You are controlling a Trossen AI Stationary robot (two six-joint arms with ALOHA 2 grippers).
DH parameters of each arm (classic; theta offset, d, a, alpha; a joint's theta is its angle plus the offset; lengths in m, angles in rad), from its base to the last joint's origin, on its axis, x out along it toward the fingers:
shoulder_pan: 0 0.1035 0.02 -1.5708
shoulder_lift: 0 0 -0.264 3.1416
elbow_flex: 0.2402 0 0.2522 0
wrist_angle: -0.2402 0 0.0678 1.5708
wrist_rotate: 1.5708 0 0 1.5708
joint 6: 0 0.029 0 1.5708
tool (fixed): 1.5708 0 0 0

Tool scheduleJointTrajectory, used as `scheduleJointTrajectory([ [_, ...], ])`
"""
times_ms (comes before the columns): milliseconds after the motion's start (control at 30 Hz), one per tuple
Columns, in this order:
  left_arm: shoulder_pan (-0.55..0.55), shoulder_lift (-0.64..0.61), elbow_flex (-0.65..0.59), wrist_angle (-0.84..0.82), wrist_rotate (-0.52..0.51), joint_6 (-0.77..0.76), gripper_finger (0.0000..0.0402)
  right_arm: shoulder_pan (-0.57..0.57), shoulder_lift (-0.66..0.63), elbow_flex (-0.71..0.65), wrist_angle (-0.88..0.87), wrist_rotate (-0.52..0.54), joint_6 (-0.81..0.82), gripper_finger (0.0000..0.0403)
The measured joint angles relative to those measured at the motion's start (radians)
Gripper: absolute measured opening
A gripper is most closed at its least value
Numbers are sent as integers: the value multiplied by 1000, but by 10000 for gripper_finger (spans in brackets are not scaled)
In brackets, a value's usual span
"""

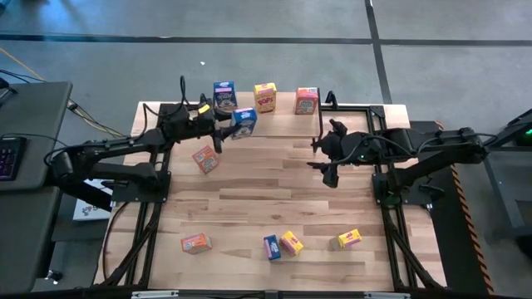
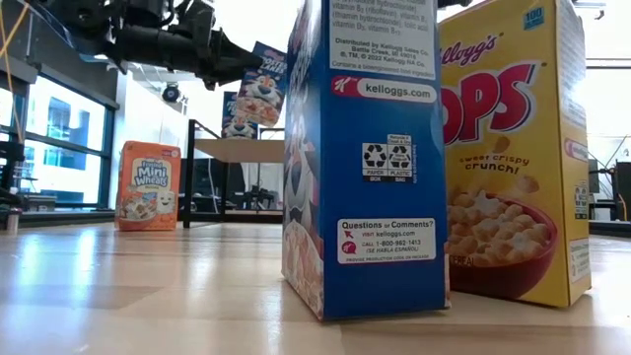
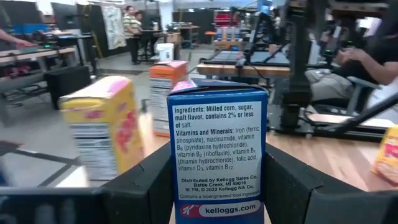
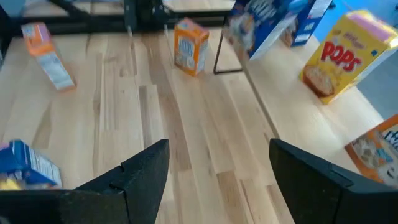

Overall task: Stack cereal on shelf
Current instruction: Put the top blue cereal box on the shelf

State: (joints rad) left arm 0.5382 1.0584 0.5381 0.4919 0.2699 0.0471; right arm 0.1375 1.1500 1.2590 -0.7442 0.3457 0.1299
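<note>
My left gripper [image 1: 233, 124] is shut on a blue cereal box [image 1: 244, 121], held in the air just in front of the shelf [image 1: 357, 106]. The shelf top carries a blue box [image 1: 224, 95], a yellow box [image 1: 265, 96] and an orange box [image 1: 306, 100], all standing upright. An orange box [image 1: 204, 159] lies on the table under the left arm. My right gripper [image 1: 319, 158] is open over the table's middle right and holds nothing. In the low view the held box [image 2: 259, 87] hangs tilted above the shelf [image 2: 242, 149]. My left gripper pinches the blue box between its two fingers [image 3: 140, 186], one on each wide face, with the narrow ingredients panel [image 3: 217, 134] toward the wrist camera. The fingers come roughly level from the table's left. The box is lifted clear and tilted.
Near the table's near edge lie an orange box [image 1: 196, 243], a blue box [image 1: 272, 247] and two yellow boxes [image 1: 291, 242] [image 1: 349, 239]. Bare planks [image 1: 274, 191] stretch between them and the shelf. People sit and stand in the room [image 3: 132, 28] beyond the table.
</note>
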Motion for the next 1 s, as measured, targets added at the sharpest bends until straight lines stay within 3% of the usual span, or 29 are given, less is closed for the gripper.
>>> scheduleJointTrajectory([
  [467, 202, 0, 0, -26, 124, 17, 184, 0, 0, 0, -15, 0, 10, 268],
  [767, 354, 1, 0, -35, 288, 10, 184, 0, 0, 0, -14, 0, 27, 268],
  [1000, 400, 26, 0, -41, 339, -1, 183, 0, 0, 0, 14, 0, 27, 268],
])
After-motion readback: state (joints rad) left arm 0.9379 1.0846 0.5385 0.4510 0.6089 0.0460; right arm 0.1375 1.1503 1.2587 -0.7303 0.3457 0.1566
